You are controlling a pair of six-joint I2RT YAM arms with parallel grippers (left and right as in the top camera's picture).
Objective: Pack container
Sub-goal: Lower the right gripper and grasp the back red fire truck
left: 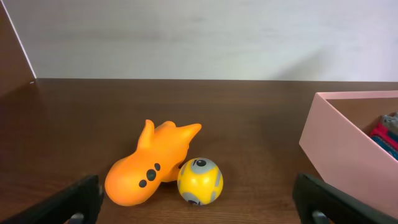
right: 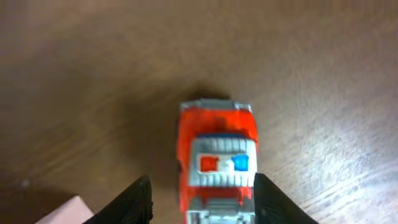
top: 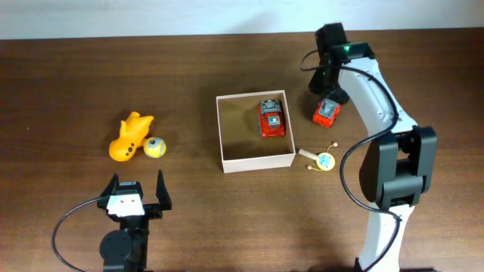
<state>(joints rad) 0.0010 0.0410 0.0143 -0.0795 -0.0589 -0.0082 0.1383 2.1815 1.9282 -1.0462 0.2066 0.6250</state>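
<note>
The container, a square white-walled box with a brown inside, stands mid-table and holds one red toy car. Its wall also shows at the right of the left wrist view. A second red toy car lies on the table right of the box. My right gripper hangs over it, open, with a finger on each side of the car, as the right wrist view shows. My left gripper is open and empty near the front left.
An orange duck-like toy and a yellow ball lie left of the box, ahead of my left gripper. A small wooden toy with a teal disc lies by the box's front right corner.
</note>
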